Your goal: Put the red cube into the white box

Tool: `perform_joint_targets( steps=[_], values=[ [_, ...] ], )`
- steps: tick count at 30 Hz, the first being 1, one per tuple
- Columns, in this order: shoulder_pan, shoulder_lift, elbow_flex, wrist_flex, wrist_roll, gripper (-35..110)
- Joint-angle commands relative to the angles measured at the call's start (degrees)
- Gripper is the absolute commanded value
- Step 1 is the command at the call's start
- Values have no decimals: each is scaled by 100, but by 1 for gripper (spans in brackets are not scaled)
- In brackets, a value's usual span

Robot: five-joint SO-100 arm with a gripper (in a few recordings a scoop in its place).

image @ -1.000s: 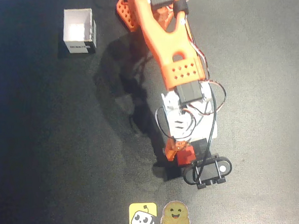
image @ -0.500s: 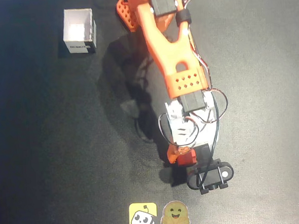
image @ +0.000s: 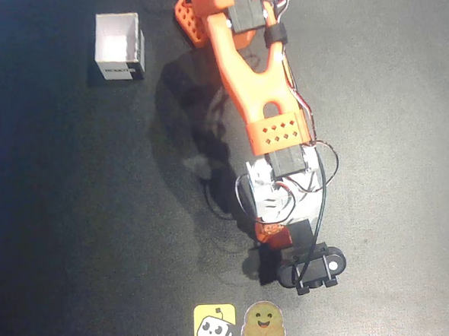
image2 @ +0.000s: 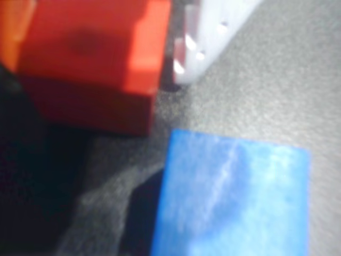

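In the wrist view the red cube point(image2: 96, 58) sits between an orange finger point(image2: 13, 32) at the left edge and a white finger point(image2: 213, 32) on its right. My gripper point(image2: 98, 48) is closing on it. From overhead, my gripper point(image: 276, 233) points toward the mat's near edge, and only a sliver of the red cube point(image: 279, 236) peeks out under the wrist. The white box point(image: 118, 46) stands open-topped at the far upper left, well away from the gripper, its dark label facing down the picture.
A blue cube point(image2: 234, 197) lies on the dark mat just below and right of the red cube in the wrist view. Two stickers, yellow point(image: 214, 323) and brownish point(image: 262, 322), lie at the bottom edge. The orange arm point(image: 257, 82) runs diagonally from the top centre.
The arm has stretched slightly toward the bottom of the overhead picture, and the wrist covers more of the red cube. The white box has not moved.
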Motion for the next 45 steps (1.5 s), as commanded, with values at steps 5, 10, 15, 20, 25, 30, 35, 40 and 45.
perform_joint_targets(
  steps=[5, 10, 15, 20, 25, 30, 35, 40, 45],
  values=[
    [123, 0, -229, -35, 18, 0],
    [123, 62, -606, 483, 0, 0],
    [202, 264, -1547, 1670, -141, 0],
    [475, 686, -1556, 1898, -536, 0],
    [949, 1046, -1775, 2329, -1169, 0],
    [1512, 1107, -2408, 2856, -1828, 0],
    [2048, 1063, -3190, 3560, -2074, 0],
    [2540, 1266, -3656, 4148, -2074, 0],
    [3094, 1529, -3542, 4201, -2479, 0]
  ],
)
